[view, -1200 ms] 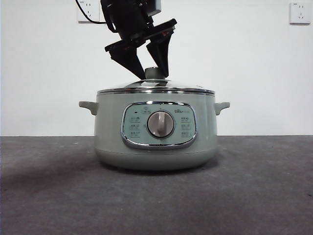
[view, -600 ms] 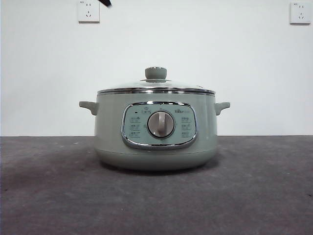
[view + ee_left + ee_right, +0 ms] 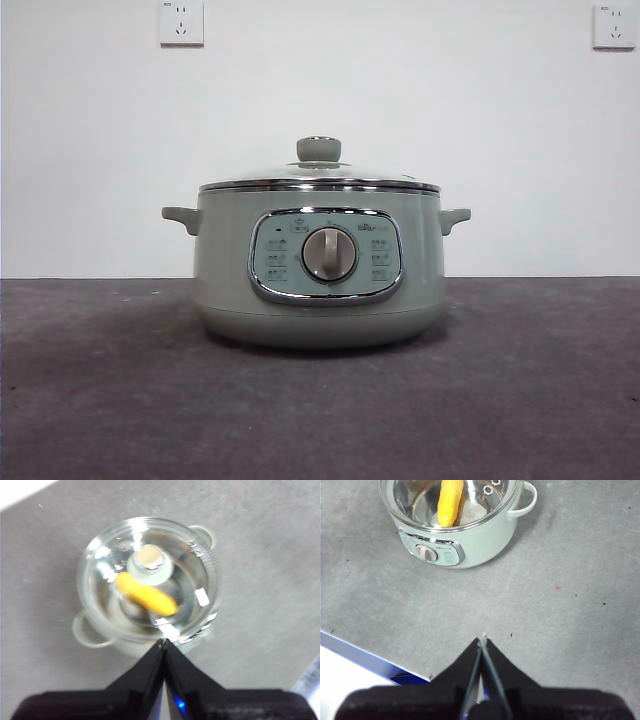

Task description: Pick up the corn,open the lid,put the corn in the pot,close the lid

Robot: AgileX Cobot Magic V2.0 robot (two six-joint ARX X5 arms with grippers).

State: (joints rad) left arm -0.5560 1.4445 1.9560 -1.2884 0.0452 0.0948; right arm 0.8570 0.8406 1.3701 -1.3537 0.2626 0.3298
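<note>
The pale green pot (image 3: 318, 275) stands in the middle of the table with the glass lid (image 3: 318, 177) closed on it, green knob (image 3: 318, 149) on top. The yellow corn (image 3: 146, 594) lies inside the pot under the lid; it also shows in the right wrist view (image 3: 450, 501). My left gripper (image 3: 162, 642) is shut and empty, high above the pot. My right gripper (image 3: 482, 641) is shut and empty, above bare table in front of the pot (image 3: 465, 540). Neither gripper shows in the front view.
The grey table (image 3: 520, 400) runs to a white wall with two sockets (image 3: 181, 22). A blue-edged table border (image 3: 365, 657) lies near my right gripper.
The gripper that stood with open jaws around the lid's knob a second ago has risen out of the front view. The lid stays closed on the pot.
</note>
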